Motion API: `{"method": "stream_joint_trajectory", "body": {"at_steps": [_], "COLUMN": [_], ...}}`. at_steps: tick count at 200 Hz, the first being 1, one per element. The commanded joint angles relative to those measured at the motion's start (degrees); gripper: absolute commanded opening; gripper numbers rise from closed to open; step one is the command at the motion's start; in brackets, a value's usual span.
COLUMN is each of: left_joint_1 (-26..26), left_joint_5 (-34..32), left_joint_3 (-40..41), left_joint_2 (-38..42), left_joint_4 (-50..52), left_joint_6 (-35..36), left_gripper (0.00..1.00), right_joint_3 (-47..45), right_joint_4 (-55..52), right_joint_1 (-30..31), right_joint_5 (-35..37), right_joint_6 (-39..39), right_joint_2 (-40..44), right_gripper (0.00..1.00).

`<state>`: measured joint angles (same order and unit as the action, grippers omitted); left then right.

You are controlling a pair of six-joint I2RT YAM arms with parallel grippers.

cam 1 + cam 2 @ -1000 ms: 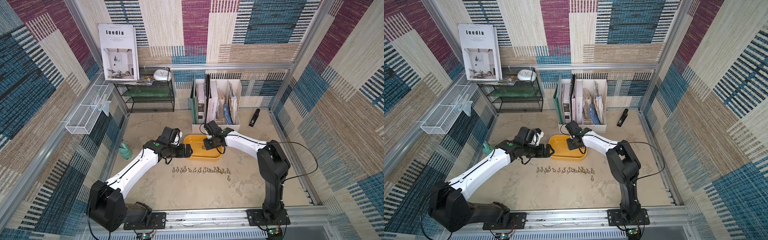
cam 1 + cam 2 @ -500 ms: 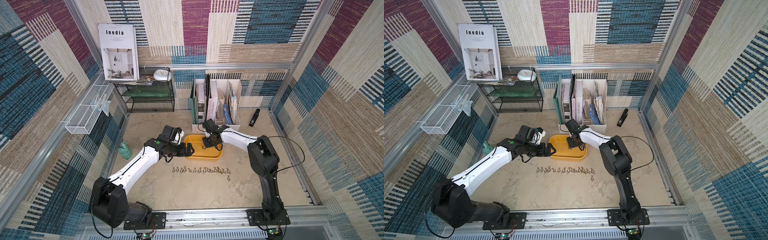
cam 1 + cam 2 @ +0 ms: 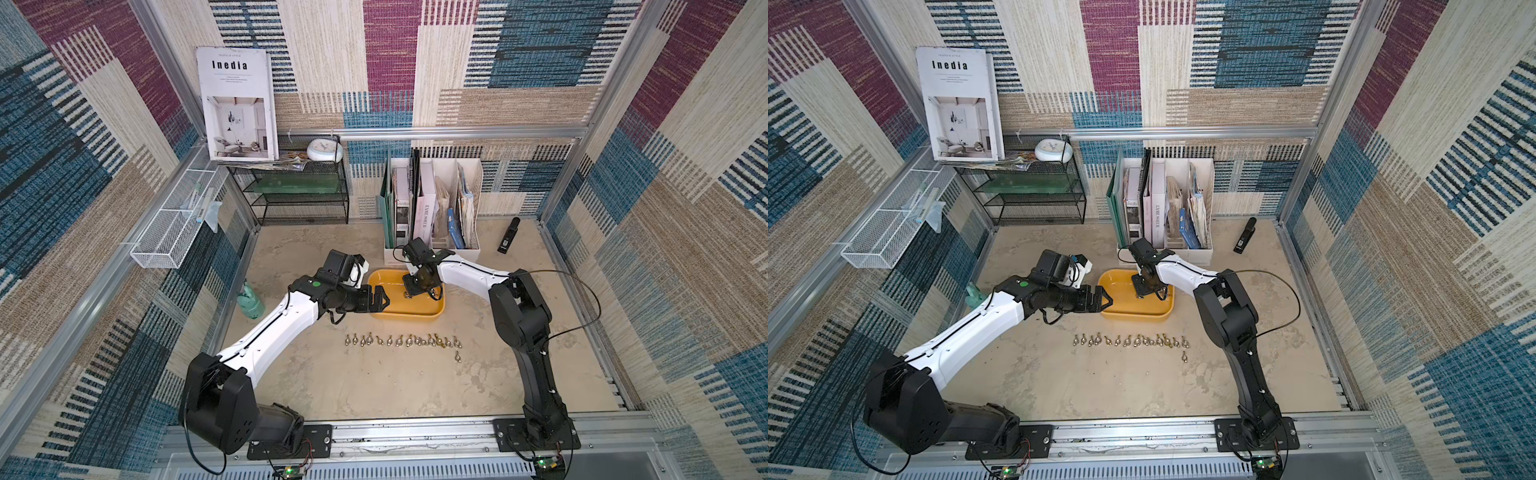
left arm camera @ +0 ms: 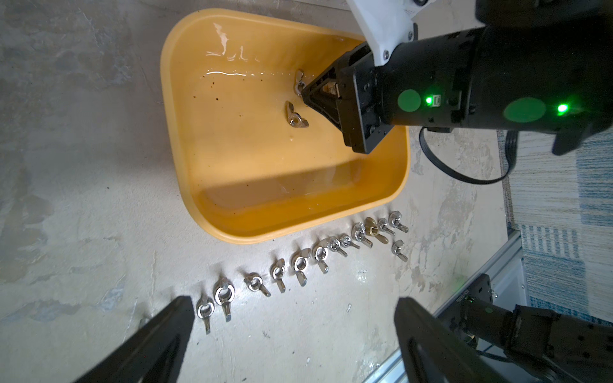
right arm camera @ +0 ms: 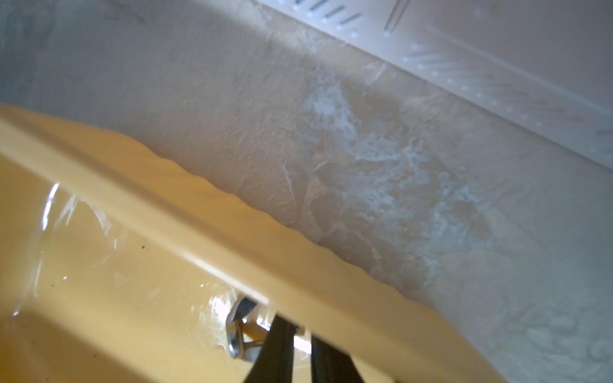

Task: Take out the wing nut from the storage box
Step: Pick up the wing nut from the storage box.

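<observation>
Wing nut in storage box, right gripper jaws nearly together at it (gripped? can't tell). Left gripper wide apart. Row of nuts already out; second nut left inside.

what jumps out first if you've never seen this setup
A yellow-orange storage box sits in the middle, with the right gripper dipped into it, its tips at a wing nut. On the tabletop in front of the box lies a neat row of wing nuts.
</observation>
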<state>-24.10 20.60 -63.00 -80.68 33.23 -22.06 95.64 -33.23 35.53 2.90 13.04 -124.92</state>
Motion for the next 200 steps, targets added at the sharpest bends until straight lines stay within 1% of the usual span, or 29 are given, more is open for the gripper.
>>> {"method": "stream_joint_trajectory", "body": {"at_steps": [1,5,18,38,69,92,154,200], "left_joint_1": [0.02,0.02,0.03,0.03,0.02,0.10,-0.34,-3.67], "left_joint_5": [0.29,0.29,0.32,0.76,1.71,2.32,7.56,9.10], "left_joint_3": [-0.37,-0.37,-0.19,0.14,0.85,1.46,4.69,5.57], "left_joint_2": [-0.15,-0.10,-0.01,0.28,1.04,1.58,3.24,4.16], "left_joint_4": [-0.51,-0.48,-0.56,-0.69,-1.02,-1.39,-5.25,-5.58], "left_joint_6": [0.71,0.71,0.62,0.46,0.45,0.45,-1.46,-1.20], "left_gripper": [0.99,0.99,0.99,0.99,0.99,0.99,0.99,0.99], "right_joint_3": [0.26,0.24,0.16,-0.16,-1.60,-4.23,-17.57,-28.50], "right_joint_4": [-0.52,-0.56,-0.61,-0.66,-1.03,-1.04,-1.68,-2.94], "right_joint_1": [0.03,-0.01,-0.02,0.00,-0.02,0.08,1.20,3.96], "right_joint_5": [-0.48,-0.42,-0.43,-0.48,-0.23,0.09,2.08,4.00], "right_joint_6": [-0.04,0.00,0.01,0.31,1.17,2.57,7.95,14.03], "right_joint_2": [0.03,0.03,0.12,1.09,4.14,7.94,22.54,34.24], "right_gripper": [0.11,0.11,0.05,0.00,0.00,0.00,0.00,0.00]}}
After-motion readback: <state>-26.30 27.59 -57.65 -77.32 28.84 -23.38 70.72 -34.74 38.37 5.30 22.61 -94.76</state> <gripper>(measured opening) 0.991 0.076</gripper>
